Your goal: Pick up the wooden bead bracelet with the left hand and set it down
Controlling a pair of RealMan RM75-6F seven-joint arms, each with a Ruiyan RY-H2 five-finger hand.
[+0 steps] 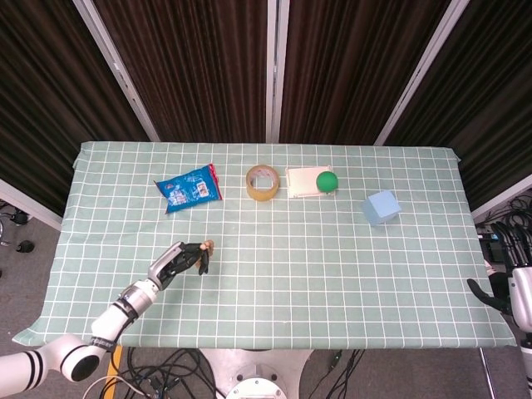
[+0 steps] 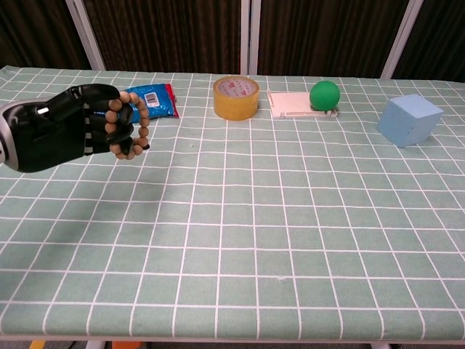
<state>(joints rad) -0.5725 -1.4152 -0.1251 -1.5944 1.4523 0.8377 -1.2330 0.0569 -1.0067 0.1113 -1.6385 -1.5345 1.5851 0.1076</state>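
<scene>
While the left hand (image 2: 54, 127) at the chest view's left edge grips the wooden bead bracelet (image 2: 125, 131), the loop hangs off its fingers above the checked cloth (image 2: 247, 218). Judged light, limp, beads hard and slippery; hold through the loop. Right hand (image 1: 499, 298): open, empty and idle. Dark curtains (image 1: 199, 66) behind.

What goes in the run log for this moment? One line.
phase: carry | left robot hand: holds wooden bead bracelet above table | right robot hand: idle off table edge
</scene>
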